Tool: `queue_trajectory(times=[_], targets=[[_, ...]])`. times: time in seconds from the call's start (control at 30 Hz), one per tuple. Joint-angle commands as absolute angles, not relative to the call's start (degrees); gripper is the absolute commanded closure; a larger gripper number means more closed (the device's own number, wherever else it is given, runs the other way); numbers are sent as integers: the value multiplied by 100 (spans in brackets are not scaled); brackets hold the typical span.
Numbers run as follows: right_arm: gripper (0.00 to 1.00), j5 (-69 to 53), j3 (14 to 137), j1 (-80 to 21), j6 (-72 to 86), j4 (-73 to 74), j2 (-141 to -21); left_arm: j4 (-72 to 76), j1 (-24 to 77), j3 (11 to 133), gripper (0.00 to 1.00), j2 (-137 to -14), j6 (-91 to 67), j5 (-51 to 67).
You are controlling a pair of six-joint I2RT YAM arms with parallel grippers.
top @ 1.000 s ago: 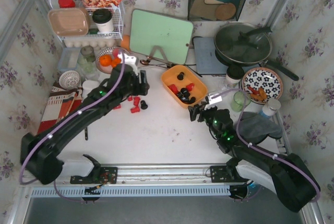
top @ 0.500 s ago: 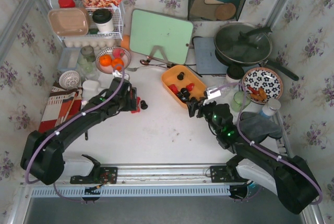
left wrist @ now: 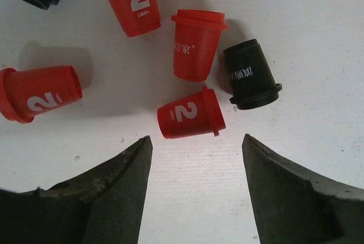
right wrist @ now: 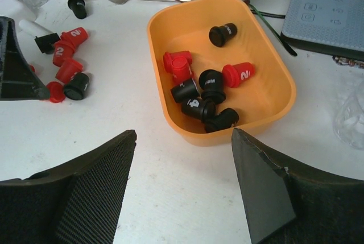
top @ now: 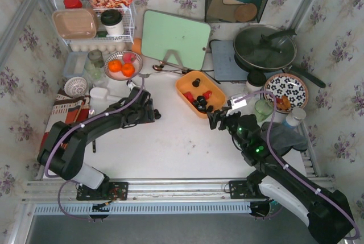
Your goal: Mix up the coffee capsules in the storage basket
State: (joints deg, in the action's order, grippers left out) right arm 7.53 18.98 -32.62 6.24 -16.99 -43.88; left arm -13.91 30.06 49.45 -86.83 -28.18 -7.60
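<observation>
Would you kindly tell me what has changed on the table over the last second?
The left gripper came down and toward the near edge, over the loose capsules beside the basket, jaws open, nothing gripped. The right gripper stayed open just short of the basket; the basket and its capsules lie as before.

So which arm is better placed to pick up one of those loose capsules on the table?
Left. The left gripper hangs open right over the loose coffee capsules, a red one just ahead of its jaws. The right gripper, also open, faces the storage basket instead, apart from them.
</observation>
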Motion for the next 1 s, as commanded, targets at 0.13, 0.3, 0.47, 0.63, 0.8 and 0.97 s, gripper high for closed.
queue_trajectory(times=[0.13, 0.3, 0.47, 0.63, 0.8, 0.97], targets=[[25, 740, 1960, -3264, 734, -1416, -4296, -931, 2999, 4974, 33, -9122, -2932, -776], [24, 723, 1965, -3269, 729, -1416, -4280, -972, 2997, 4983, 34, -9231, -2906, -1020], [24, 727, 1944, -3267, 721, -1432, -4280, -770, 2997, 4880, 50, -9160, -2850, -1042], [24, 715, 1910, -3265, 712, -1430, -4265, -724, 2997, 4920, 53, -9220, -2858, -1047], [24, 710, 1897, -3261, 711, -1428, -4200, -753, 3001, 4902, 56, -9008, -2874, -1061], [25, 703, 1869, -3268, 712, -1474, -4149, -842, 3054, 4998, 56, -8177, -2721, -927]])
